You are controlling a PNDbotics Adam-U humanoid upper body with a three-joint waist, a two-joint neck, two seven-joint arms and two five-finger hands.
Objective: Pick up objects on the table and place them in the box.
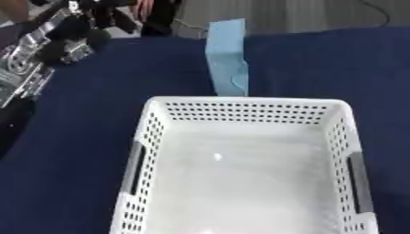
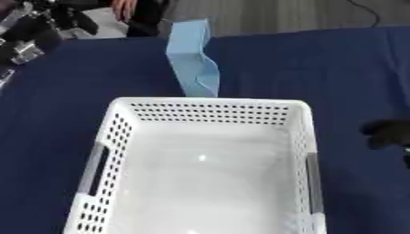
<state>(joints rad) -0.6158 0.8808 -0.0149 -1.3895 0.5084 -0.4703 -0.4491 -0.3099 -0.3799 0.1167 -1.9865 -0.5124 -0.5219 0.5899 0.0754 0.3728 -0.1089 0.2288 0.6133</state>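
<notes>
Right now my left hand (image 1: 68, 43) hangs far-left, grip unclear, light blue carton (image 1: 227, 59) upright behind the white basket (image 1: 148, 132).

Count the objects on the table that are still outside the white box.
1: a light blue carton stands upright just behind the white box's far wall. Others may lie out of view.

The white basket (image 1: 240, 109) runs off the bottom edge, its near wall unseen. At the right edge a dark blurred shape (image 2: 390, 132) (perhaps a robot hand) is cut off, its fingers unreadable.
</notes>
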